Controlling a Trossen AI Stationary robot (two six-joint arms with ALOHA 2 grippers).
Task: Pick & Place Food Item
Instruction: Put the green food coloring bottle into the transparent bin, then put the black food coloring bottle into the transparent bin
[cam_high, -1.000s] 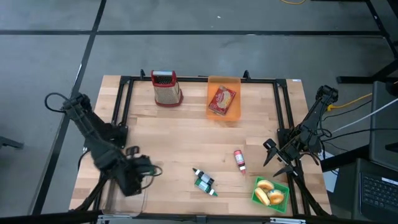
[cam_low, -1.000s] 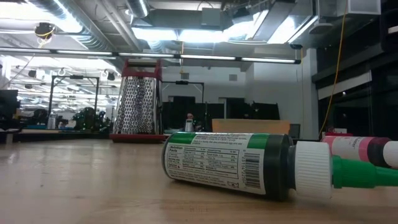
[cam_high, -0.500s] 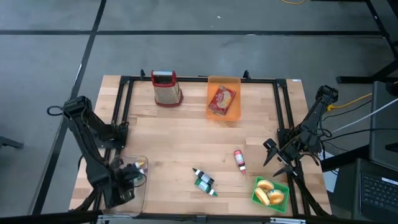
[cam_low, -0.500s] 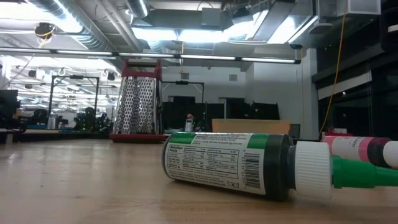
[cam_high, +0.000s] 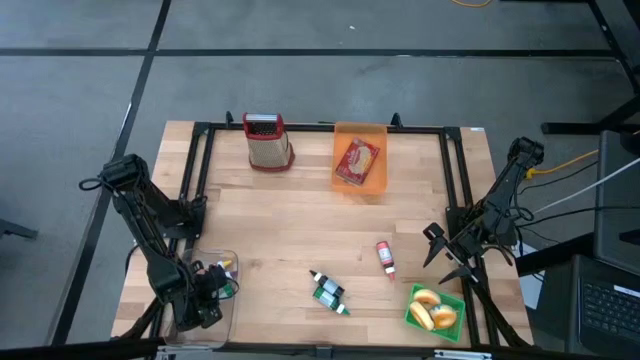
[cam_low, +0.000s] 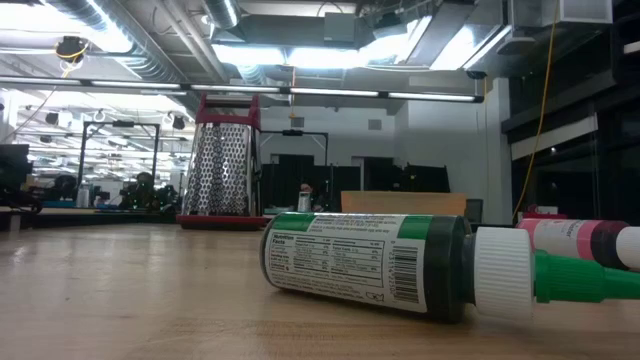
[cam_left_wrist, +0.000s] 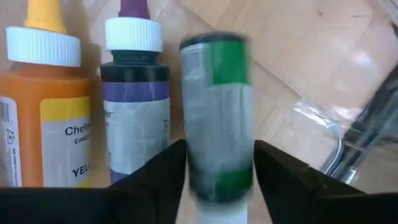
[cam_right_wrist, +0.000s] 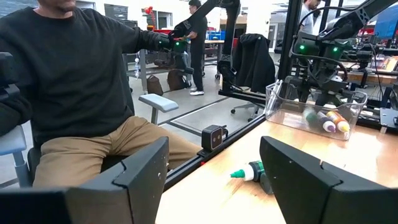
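The left tool (cam_left_wrist: 214, 168) straddles a green-labelled bottle (cam_left_wrist: 214, 112), grip uncertain; light, rigid, slick plastic, best gripped mid-body; the right tool (cam_right_wrist: 214, 180) waits apart

The green-labelled bottle (cam_left_wrist: 219, 118) sits between my left hand's (cam_left_wrist: 216, 171) parted fingers, blurred, beside the purple bottle (cam_left_wrist: 134, 106) and orange-yellow bottle (cam_left_wrist: 40, 106), inside the clear bin (cam_high: 228, 262) at the counter's near-left corner.
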